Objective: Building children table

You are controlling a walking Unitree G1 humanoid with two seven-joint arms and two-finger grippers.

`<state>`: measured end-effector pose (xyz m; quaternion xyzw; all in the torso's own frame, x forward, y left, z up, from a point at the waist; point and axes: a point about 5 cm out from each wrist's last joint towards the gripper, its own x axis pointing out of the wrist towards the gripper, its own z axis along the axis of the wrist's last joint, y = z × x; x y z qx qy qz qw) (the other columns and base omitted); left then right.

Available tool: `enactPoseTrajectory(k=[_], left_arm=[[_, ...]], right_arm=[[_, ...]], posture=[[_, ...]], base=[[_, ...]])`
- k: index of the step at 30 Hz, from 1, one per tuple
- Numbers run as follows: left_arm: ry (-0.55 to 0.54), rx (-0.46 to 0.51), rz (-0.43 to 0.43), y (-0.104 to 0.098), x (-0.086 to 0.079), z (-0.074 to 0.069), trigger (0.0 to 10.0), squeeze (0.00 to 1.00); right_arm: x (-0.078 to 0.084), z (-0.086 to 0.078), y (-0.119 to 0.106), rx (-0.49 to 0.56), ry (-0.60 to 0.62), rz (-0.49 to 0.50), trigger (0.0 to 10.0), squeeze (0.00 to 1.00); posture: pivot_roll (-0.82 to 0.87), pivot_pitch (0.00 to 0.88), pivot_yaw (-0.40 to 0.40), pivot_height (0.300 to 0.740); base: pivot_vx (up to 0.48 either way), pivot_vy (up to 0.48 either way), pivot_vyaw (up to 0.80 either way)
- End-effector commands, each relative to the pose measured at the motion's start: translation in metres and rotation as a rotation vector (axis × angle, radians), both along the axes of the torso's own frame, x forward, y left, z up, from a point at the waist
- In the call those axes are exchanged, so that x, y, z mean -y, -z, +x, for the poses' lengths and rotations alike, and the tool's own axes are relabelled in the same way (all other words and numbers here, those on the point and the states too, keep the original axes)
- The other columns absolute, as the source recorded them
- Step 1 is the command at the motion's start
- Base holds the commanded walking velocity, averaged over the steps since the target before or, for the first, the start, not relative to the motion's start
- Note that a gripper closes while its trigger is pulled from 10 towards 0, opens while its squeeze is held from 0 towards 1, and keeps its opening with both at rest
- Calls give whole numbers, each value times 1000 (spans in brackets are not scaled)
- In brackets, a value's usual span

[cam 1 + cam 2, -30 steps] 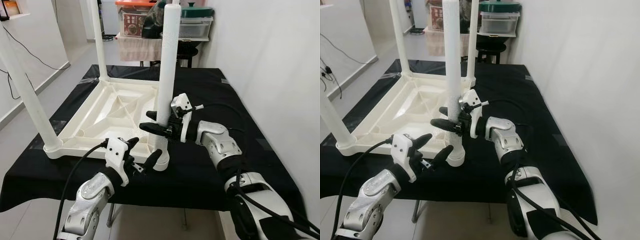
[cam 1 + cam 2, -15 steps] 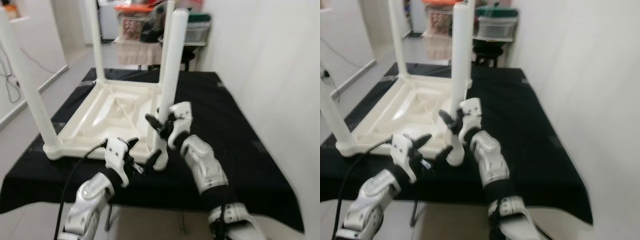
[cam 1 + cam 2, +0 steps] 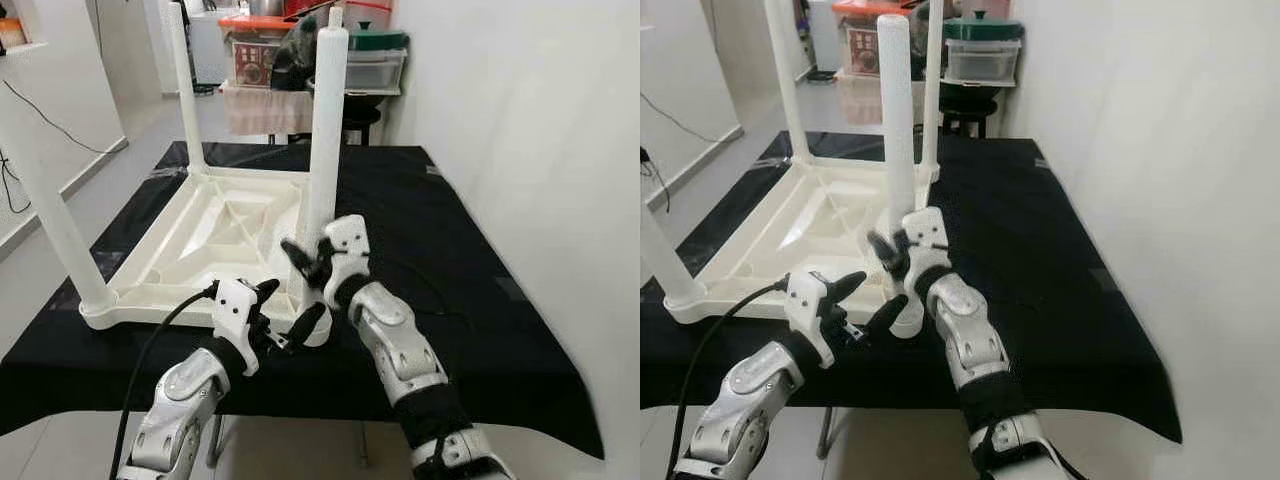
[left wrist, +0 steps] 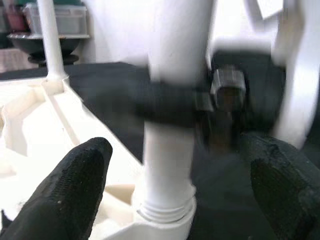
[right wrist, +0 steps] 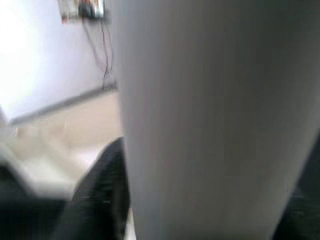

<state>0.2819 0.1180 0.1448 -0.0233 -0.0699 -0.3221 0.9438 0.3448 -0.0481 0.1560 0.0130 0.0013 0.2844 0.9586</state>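
Left eye view: right claw (image 3: 305, 262) around table leg (image 3: 325, 150)

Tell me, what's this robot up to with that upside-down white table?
It is putting together a small white table, which lies upside down on a black-covered bench. The right gripper is wrapped around the near leg low down, where it stands upright in its corner socket. The left gripper hovers open just in front of that leg's base, touching nothing. Other legs already stand in their corners.
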Motion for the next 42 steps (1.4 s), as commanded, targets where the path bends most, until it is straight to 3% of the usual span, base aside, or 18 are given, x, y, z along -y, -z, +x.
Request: enactPoseTrajectory(k=[1, 6, 7, 10, 13, 17, 18, 19, 20, 26, 31, 36, 37, 38, 39, 40, 42], left_arm=[[5, 3, 5, -1, -1, 0, 10000, 0], [4, 3, 6, -1, -2, 0, 10000, 0], [3, 4, 6, -1, -3, 0, 10000, 0], [3, 4, 5, -2, -3, 0, 10000, 0], [5, 5, 6, -2, -2, 0, 10000, 0], [3, 7, 5, -2, -2, 0, 10000, 0], [1, 8, 4, -3, -1, 0, 10000, 0], [1, 8, 4, -3, -1, 0, 10000, 0], [0, 9, 4, -3, -1, 0, 10000, 0], [1, 9, 0, -3, 0, -1, 10000, 0], [1, 10, -3, -4, 1, -1, 10000, 0], [-4, 12, -3, -4, -1, 0, 10000, 0], [-5, 13, -3, -4, -2, 0, 10000, 0], [-6, 13, -2, -4, -3, 0, 10000, 0], [-6, 13, -2, -4, -3, 0, 10000, 0], [-6, 13, -3, -5, -3, 0, 10000, 0], [-2, 12, 3, -4, -4, 0, 10000, 0]], right_arm=[[-1, -1, -6, -11, -35, 36, 10000, 1000], [5, -1, -23, 77, -321, -4, 10000, 1000], [10, 1, -27, 101, -399, -24, 10000, 0], [14, 2, -30, 114, -444, -36, 10000, 0], [23, 9, -40, 119, -610, -95, 10000, 0], [26, 15, -47, 107, -677, -96, 10000, 0], [27, 19, -53, 91, -697, -65, 4667, 0], [27, 19, -53, 91, -697, -65, 4667, 0], [28, 21, -55, 79, -708, -44, 0, 0], [32, 22, -54, 47, -757, -46, 0, 0], [39, 23, -46, 47, -701, -83, 0, 0], [40, 24, -29, 34, -466, -119, 0, 0], [38, 23, -25, 41, -348, -97, 0, 0], [35, 21, -21, 16, -94, 66, 0, 0], [35, 21, -21, 16, -94, 66, 0, 0], [27, 3, -7, -20, 3, 98, 0, 0], [21, -12, -14, 74, 51, 83, 0, 0]], posture=[[-46, 0, -41, 740], [-36, 0, -41, 740], [-37, 0, -41, 740], [-37, 0, -41, 740], [-24, 0, -50, 740], [-19, 0, -55, 740], [-17, 0, -58, 740], [-17, 0, -58, 740], [-17, 0, -58, 740], [-19, 0, -60, 740], [-25, 0, -61, 740], [-29, 0, -63, 740], [-30, 0, -64, 740], [-41, 0, -64, 740], [-41, 0, -64, 740], [-43, 0, -56, 740], [-51, 0, -41, 740]], base=[[0, 0, 0], [0, 0, 0], [0, 0, 0], [0, 0, 0], [0, 0, 0], [0, 0, 0], [0, 0, 0], [0, 0, 0], [0, 0, 0], [0, 0, 0], [0, 0, 0], [0, 0, 0], [0, 0, 0], [0, 0, 0], [0, 0, 0], [0, 0, 0], [0, 0, 0]])
